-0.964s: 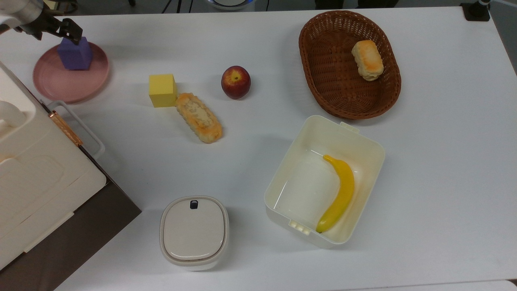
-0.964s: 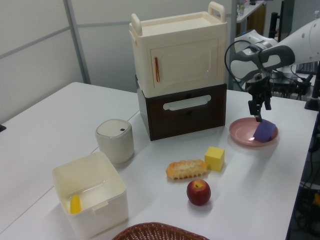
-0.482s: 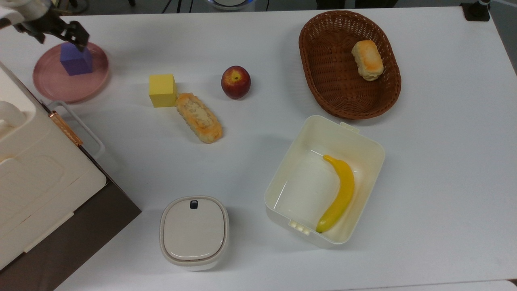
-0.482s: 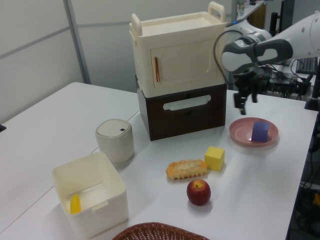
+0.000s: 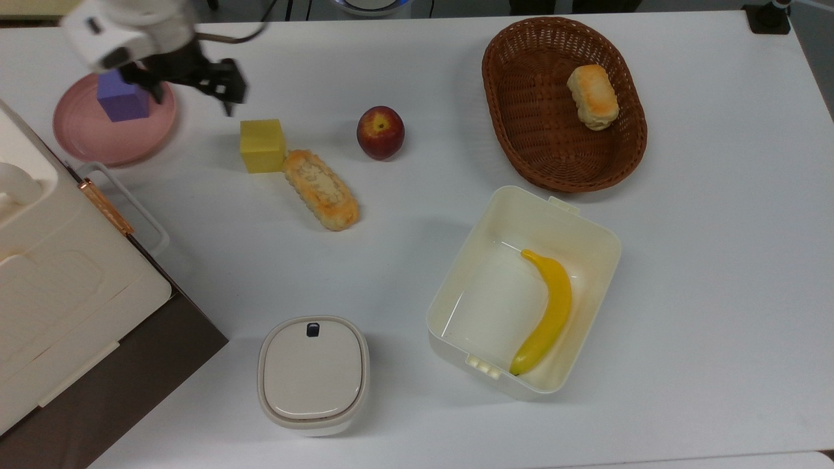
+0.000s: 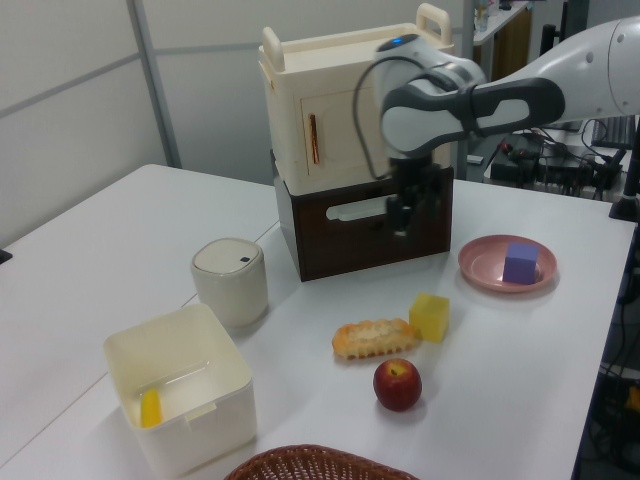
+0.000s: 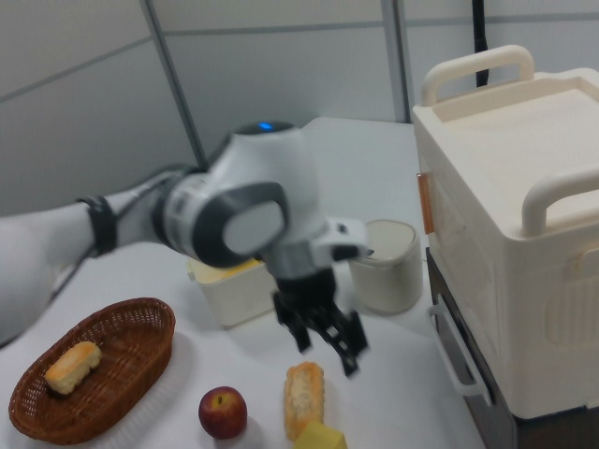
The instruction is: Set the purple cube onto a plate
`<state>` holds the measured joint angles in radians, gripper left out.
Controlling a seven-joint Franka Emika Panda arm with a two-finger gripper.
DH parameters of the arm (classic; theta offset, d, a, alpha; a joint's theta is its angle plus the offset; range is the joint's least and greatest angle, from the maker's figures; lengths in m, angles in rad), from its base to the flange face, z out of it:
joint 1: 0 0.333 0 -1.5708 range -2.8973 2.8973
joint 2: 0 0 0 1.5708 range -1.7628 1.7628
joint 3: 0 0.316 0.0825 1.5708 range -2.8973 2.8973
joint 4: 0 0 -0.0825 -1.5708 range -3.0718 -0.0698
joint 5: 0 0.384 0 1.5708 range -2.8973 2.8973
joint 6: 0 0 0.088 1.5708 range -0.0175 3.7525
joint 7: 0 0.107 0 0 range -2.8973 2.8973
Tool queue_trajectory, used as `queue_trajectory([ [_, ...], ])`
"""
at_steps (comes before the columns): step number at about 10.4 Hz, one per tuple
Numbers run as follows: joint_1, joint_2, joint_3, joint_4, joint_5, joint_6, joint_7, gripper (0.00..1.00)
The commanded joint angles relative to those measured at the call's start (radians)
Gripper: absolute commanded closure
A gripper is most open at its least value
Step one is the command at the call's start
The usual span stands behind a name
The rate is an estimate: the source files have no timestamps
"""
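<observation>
A second ago the black two-finger pincer sat at the top edge of the small matte blue-purple cube, which leaned tilted on the round pink plate. Half a second ago it had let go and lifted, and the cube had settled flat on the plate. Now the pincer has swung away to the top view's right, its fingers apart, and hangs above the bench between the plate and the yellow cube, clear of both
</observation>
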<state>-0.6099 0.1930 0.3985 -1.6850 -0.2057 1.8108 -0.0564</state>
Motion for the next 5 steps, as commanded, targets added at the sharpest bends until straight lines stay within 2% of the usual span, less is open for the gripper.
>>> queue_trajectory([
  [1,0.161,-0.113,-0.023,0.011,0.076,-0.107,0.017,0.00],
  [2,0.212,-0.139,-0.039,0.036,0.103,-0.164,0.018,0.00],
  [3,0.290,-0.185,-0.084,0.037,0.135,-0.185,0.020,0.00],
  [5,0.453,-0.230,-0.227,0.031,0.166,-0.191,0.023,0.00],
])
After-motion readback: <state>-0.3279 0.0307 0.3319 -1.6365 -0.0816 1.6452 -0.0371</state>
